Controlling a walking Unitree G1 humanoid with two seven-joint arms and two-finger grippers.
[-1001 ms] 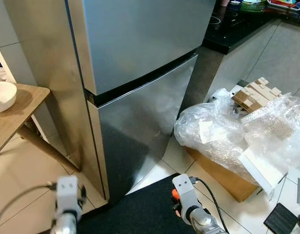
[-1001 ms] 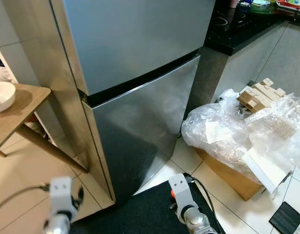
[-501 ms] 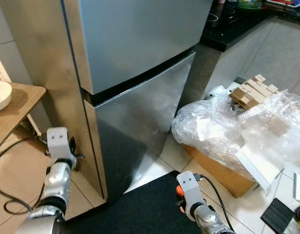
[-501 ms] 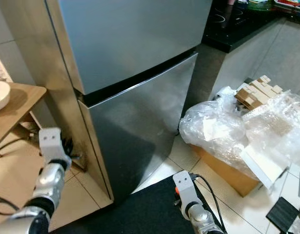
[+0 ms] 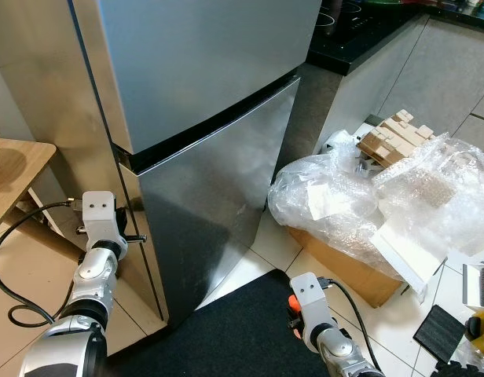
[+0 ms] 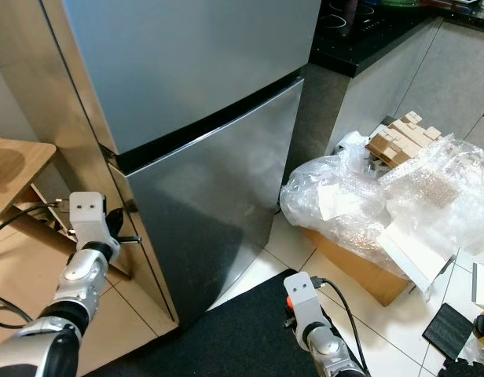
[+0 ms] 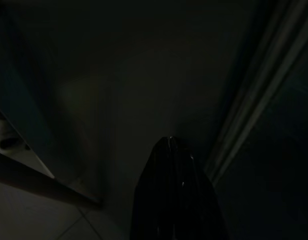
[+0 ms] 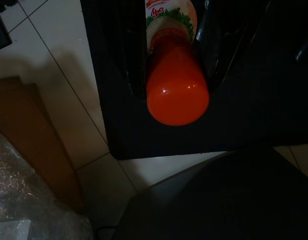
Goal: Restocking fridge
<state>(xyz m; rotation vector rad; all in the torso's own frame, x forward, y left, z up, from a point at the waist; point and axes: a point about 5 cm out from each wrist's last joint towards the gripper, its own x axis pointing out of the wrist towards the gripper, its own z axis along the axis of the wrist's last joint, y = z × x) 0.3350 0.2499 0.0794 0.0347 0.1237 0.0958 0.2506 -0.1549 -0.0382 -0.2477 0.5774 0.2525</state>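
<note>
Pale floor tiles (image 5: 262,255) run across the lower frame, a black mat (image 5: 226,338) at bottom centre. A wooden side table (image 5: 14,169) sits at left; a dark worktop (image 5: 360,47) crosses the upper right above grey cabinets (image 5: 430,78).

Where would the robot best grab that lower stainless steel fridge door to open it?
Probably at the lower stainless steel fridge door's left edge, just under the dark gap, coming from the left. No handle shows on its flat front, and the left gripper is at that edge.

Home kitchen — steel fridge (image 5: 203,102), black hob counter (image 5: 360,35), tiled floor (image 5: 265,255).
</note>
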